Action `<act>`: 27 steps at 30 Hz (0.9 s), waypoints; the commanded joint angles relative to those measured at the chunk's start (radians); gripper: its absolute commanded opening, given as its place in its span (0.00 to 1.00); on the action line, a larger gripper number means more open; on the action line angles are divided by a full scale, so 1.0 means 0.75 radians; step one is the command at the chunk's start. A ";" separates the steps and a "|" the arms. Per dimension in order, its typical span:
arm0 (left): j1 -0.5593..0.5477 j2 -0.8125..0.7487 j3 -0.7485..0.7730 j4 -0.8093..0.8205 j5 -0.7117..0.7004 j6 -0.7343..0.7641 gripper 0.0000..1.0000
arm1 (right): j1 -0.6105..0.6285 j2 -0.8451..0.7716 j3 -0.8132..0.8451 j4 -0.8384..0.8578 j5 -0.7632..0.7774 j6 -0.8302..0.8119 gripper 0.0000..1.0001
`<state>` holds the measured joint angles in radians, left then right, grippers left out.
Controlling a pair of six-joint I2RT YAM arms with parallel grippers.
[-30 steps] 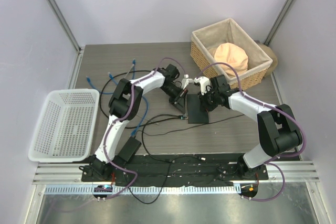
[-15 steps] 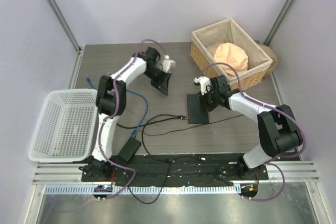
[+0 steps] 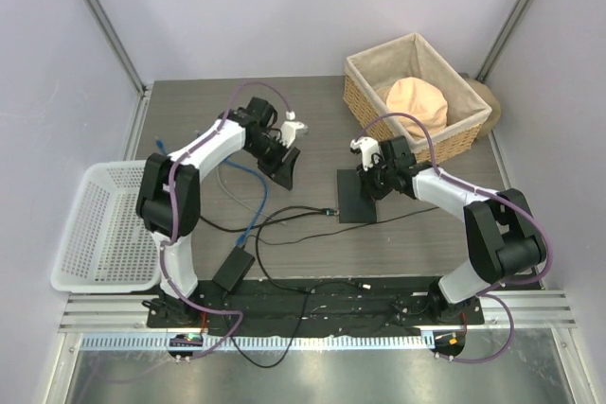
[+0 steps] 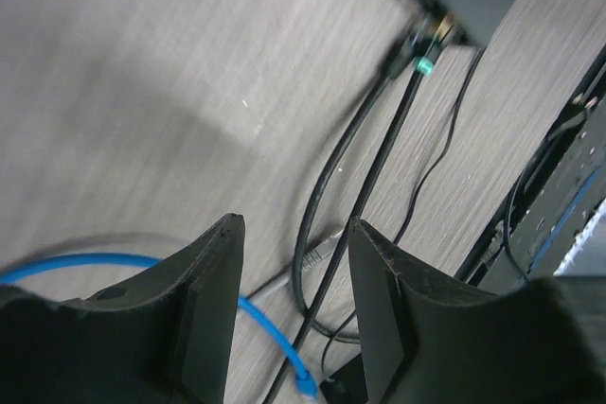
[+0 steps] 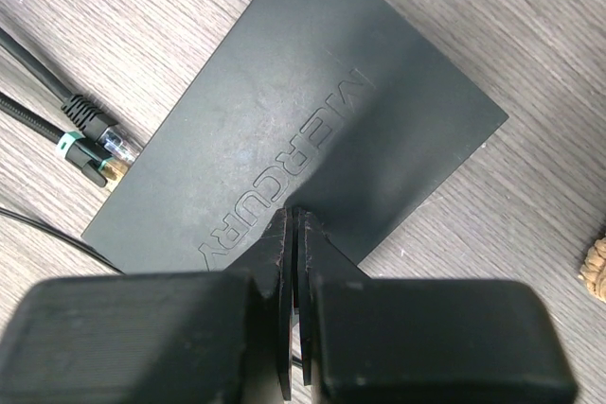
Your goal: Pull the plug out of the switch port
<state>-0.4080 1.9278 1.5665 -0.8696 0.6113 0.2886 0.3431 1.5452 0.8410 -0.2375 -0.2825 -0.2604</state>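
Left arm is seen swung back and to the left since a second earlier, so the left gripper is now held well apart from the switch. The grey wood table is flanked by a white plastic basket on the left and a wicker basket at the far right, in which a peach-coloured lump is contained. The switch is laid flat right of table centre, and its top is pressed by the right gripper, whose fingers are closed together with nothing between them. In the left wrist view the left fingers are spread and nothing is held; a blue cable and a grey cable end are seen on the table below the gap. A black adapter brick is placed near the left base. Two plugs are seated in the switch's edge: a black plug and a green-banded plug.
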 commanded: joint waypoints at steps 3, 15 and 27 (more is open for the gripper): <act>-0.092 0.043 -0.119 0.139 -0.013 0.006 0.52 | -0.001 0.026 -0.076 -0.088 0.082 -0.035 0.01; -0.198 0.154 -0.180 0.129 -0.095 0.120 0.41 | -0.001 -0.013 -0.115 -0.068 0.103 -0.062 0.01; -0.207 0.089 -0.187 0.049 -0.367 0.263 0.00 | -0.001 -0.003 -0.107 -0.070 0.098 -0.060 0.01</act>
<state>-0.5629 2.0197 1.4113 -0.7635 0.5072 0.4152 0.3431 1.5162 0.7979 -0.1864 -0.2676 -0.2871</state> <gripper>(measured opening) 0.033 0.032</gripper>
